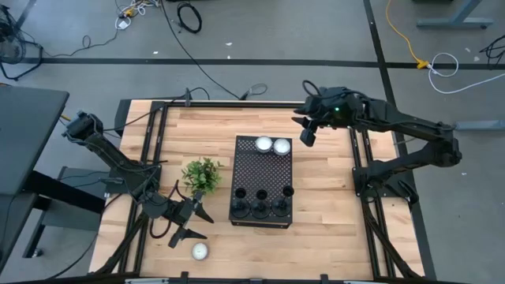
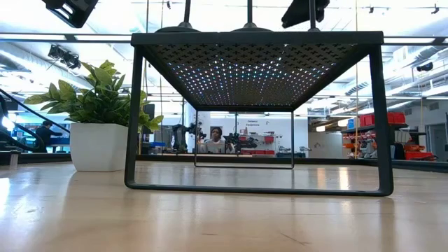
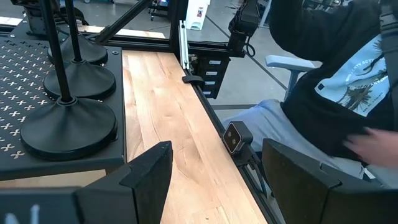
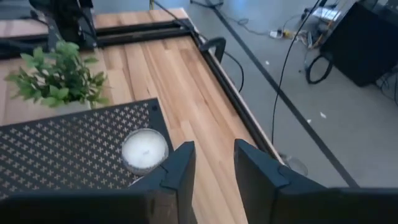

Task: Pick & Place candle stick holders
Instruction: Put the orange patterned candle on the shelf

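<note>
Wooden table point(image 1: 331, 197): stand point(image 1: 261, 183), plant point(image 1: 202, 176), candle point(image 1: 200, 252)

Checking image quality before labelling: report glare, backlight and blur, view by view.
Low view: bright ceiling lights backlight the perforated stand, so it reads as a silhouette, light sparkling through its holes. Left wrist view: a person's hand is motion-blurred. Right wrist view: the white candle looks washed out, the end effector fingers soft.

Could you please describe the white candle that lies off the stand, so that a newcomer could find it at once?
Start at the black perforated stand in the middle of the wooden table. Go past the potted plant to the left gripper. The lone candle lies on bare wood just beyond it, unlike the two candles on the stand.
</note>
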